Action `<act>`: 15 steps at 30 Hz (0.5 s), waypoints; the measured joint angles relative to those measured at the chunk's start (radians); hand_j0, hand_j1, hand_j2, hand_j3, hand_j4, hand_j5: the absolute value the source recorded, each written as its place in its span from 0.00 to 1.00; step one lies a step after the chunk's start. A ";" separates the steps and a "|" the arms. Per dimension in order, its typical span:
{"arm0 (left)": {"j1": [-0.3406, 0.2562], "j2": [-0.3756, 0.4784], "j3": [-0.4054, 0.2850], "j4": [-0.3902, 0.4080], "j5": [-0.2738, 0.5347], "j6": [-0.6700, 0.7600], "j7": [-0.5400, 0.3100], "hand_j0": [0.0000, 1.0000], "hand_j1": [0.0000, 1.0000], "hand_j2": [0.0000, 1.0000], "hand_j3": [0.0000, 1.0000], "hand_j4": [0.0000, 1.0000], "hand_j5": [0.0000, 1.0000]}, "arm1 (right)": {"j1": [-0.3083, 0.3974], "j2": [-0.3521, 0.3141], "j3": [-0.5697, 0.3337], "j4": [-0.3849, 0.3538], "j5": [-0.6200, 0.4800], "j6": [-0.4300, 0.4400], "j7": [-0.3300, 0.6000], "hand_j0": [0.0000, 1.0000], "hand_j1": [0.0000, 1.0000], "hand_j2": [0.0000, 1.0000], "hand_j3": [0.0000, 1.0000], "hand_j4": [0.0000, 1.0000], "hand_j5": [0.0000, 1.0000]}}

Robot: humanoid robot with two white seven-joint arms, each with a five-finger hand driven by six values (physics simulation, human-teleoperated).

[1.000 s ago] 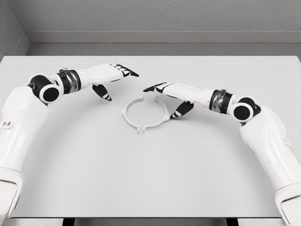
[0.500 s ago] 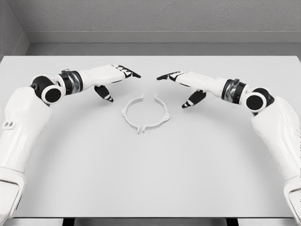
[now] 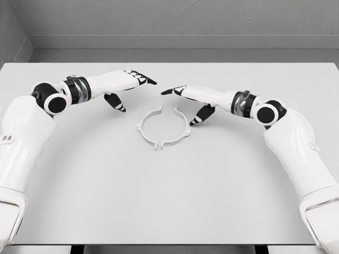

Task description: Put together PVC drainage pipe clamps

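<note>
Two white half-ring clamp pieces lie on the table as a near-closed ring (image 3: 163, 128), with small gaps at the top and bottom. The left half (image 3: 143, 128) and right half (image 3: 184, 127) face each other. My left hand (image 3: 131, 87) hovers up and left of the ring, fingers extended, thumb hanging down, holding nothing. Coming in from the right, my right hand (image 3: 185, 99) floats just above the ring's upper right, fingers stretched toward the left hand, thumb pointing down beside the right half. Neither hand touches the clamp.
The grey table (image 3: 169, 201) stretches wide in front of the ring. A grey wall (image 3: 169, 21) runs behind the table's far edge.
My right hand first pulled back right and up from the ring, then came back left and lower, close to the ring's upper right. The left hand barely moved. The ring stayed put.
</note>
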 measured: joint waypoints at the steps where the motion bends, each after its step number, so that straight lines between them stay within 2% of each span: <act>1: 0.000 0.000 0.000 0.000 0.000 0.000 0.000 1.00 1.00 1.00 1.00 1.00 1.00 | 0.000 0.004 0.000 0.000 0.000 0.000 0.000 1.00 1.00 1.00 1.00 1.00 1.00; 15: -0.012 0.002 0.001 -0.002 0.000 0.000 0.000 1.00 1.00 1.00 1.00 1.00 1.00 | -0.006 0.024 0.006 -0.001 0.001 0.000 0.000 1.00 1.00 1.00 1.00 1.00 1.00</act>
